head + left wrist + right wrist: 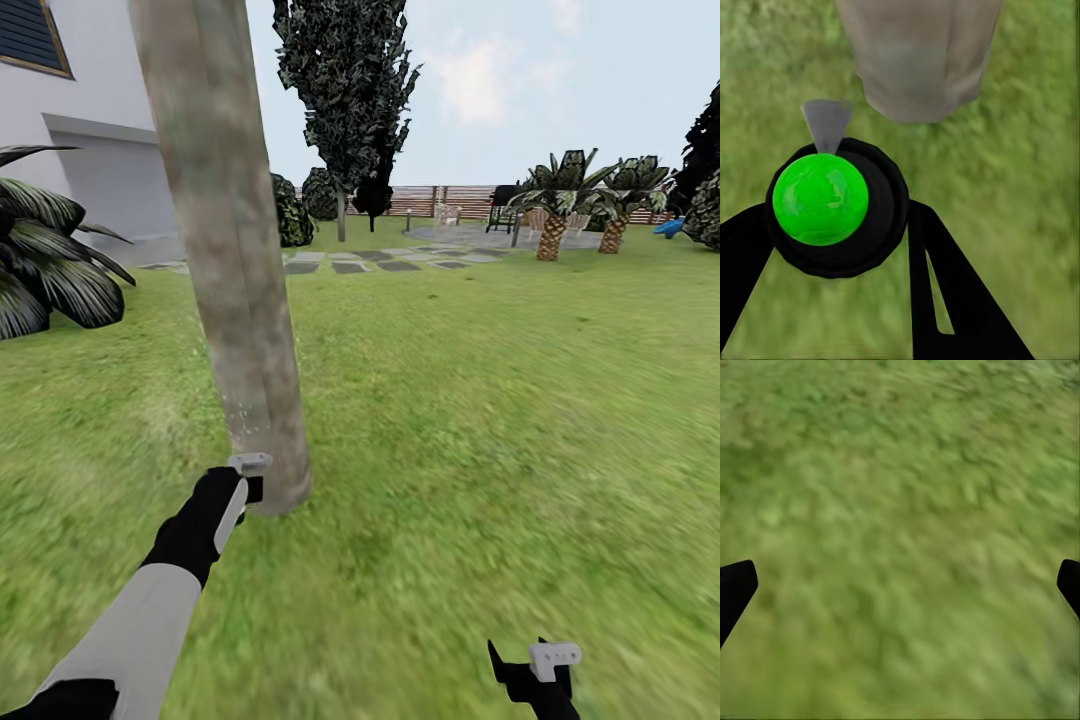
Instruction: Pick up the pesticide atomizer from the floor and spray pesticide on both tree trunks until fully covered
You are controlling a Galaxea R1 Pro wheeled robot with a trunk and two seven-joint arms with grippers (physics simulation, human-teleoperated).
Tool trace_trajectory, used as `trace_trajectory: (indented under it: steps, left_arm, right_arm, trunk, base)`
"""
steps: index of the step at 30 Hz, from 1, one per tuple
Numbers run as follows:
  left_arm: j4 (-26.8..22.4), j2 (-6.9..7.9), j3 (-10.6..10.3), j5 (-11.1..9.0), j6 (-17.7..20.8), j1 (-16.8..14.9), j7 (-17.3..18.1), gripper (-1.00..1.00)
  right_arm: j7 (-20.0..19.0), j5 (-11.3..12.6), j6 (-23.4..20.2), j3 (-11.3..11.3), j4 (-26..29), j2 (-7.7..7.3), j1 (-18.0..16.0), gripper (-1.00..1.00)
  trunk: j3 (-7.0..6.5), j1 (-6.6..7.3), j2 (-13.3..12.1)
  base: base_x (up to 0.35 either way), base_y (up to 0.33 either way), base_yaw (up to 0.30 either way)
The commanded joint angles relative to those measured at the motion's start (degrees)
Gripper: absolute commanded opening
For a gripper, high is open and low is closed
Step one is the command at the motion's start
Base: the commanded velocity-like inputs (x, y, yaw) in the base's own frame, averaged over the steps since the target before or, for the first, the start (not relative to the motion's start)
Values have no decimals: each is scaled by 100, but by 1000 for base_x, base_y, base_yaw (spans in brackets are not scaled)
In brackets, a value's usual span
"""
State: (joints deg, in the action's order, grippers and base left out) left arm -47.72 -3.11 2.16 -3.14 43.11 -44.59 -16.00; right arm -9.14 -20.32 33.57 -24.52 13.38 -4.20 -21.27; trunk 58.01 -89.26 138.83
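A thick, mottled grey-beige tree trunk (230, 250) rises from the lawn right in front of me. My left gripper (250, 482) is at its foot, almost against the bark. In the left wrist view the gripper is shut on the pesticide atomizer (832, 202), a round black bottle seen from above with a bright green top. Its grey nozzle points at the base of the trunk (919, 60). Farther back stands a second tall tree (345, 100) with a dark green jagged crown and a pale trunk. My right gripper (522, 662) hangs open over bare grass, its black fingertips (735, 589) far apart.
A dark spiky-leaved plant (45, 255) grows at the left by the white house wall (110, 170). Stepping stones (370, 262) lead back to grey paving (470, 235) with chairs and a grill by the slat fence. Small palms (552, 205) stand at the back right.
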Motion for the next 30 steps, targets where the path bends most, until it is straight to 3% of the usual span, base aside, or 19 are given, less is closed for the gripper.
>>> trace_trajectory:
  steps: [1, 5, 10, 15, 23, 30]
  left_arm:
    - [-2, 0, -24, 7, 0, -3, -2, -100]
    - [-152, 9, -39, -25, 15, -13, 57, -100]
    - [-483, 256, 26, -33, 78, -25, 72, -100]
    - [-632, -9, -76, -25, 95, -47, 62, -100]
    - [-932, 150, -61, -7, 152, -6, 65, -100]
    - [-1081, -8, -84, -24, 422, -209, 61, -100]
  right_arm:
    - [0, -1, 0, 0, 2, -1, 0, 100]
    - [0, -6, 0, 0, -1, -2, 0, 100]
    - [0, -7, 0, 0, -2, -2, 0, 100]
    - [0, -7, 0, 0, -2, -2, 0, 100]
    - [0, -7, 0, 0, -2, -2, 0, 100]
    - [0, -7, 0, 0, -2, -2, 0, 100]
  trunk:
    - [0, 0, 0]
    - [0, 0, 0]
    - [0, 0, 0]
    - [0, 0, 0]
    - [0, 0, 0]
    - [0, 0, 0]
  base:
    - [104, 0, 0]
    - [21, 0, 0]
    - [0, 0, 0]
    - [0, 0, 0]
    - [-77, 23, 0]
    - [-31, 9, 0]
